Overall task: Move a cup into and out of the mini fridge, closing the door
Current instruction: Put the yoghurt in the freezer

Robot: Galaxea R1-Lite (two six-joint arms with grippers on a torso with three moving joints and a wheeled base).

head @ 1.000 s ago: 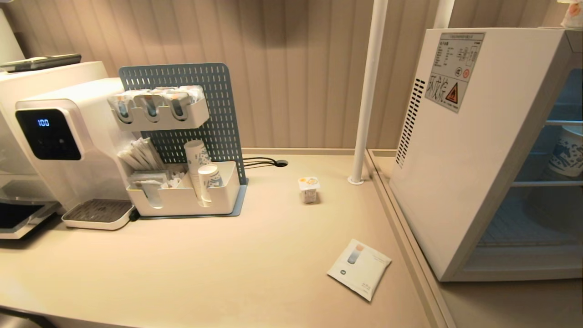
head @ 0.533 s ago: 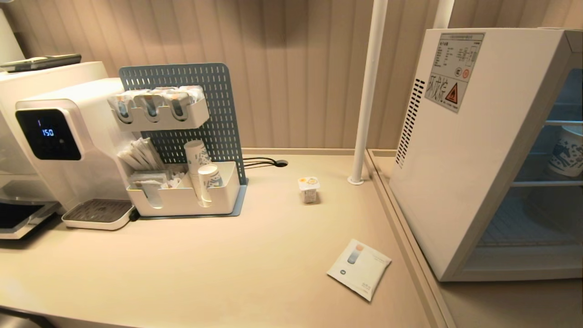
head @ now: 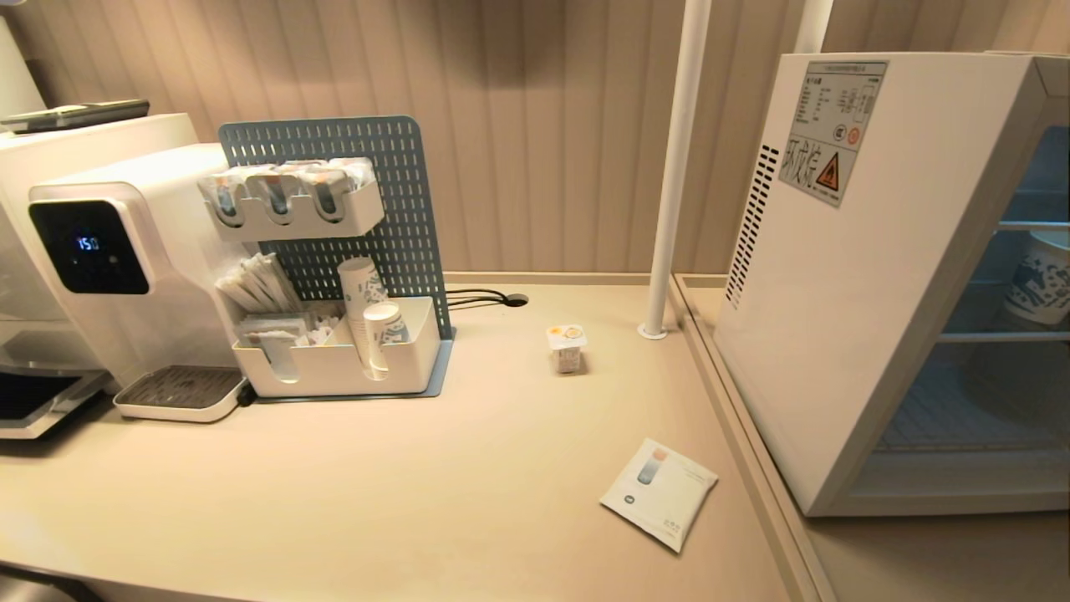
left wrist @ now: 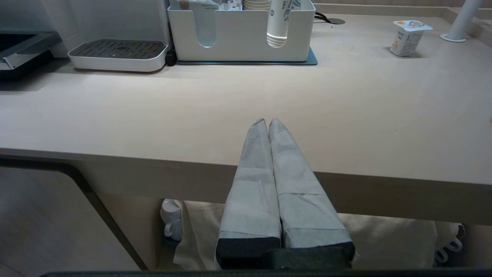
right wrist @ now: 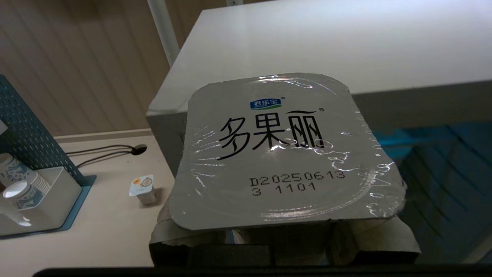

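Here, right gripper (right wrist: 284,246) clamped on a silver-lidded cup (right wrist: 284,154) beside mini fridge (right wrist: 307,42), left gripper (left wrist: 268,122) clenched empty.

Warm even indoor light, soft shadows on the counter (head: 468,468), glare streaks on a foil lid (right wrist: 284,154), sharp focus

Matt beige counter (head: 468,493), smooth white plastic fridge (head: 844,318) casing, glossy crinkled foil lid (right wrist: 286,154) on held cup, perforated blue pegboard (head: 334,138), glossy white pole (head: 673,167), left gripper (left wrist: 268,122) fingers wrapped in grey tape.
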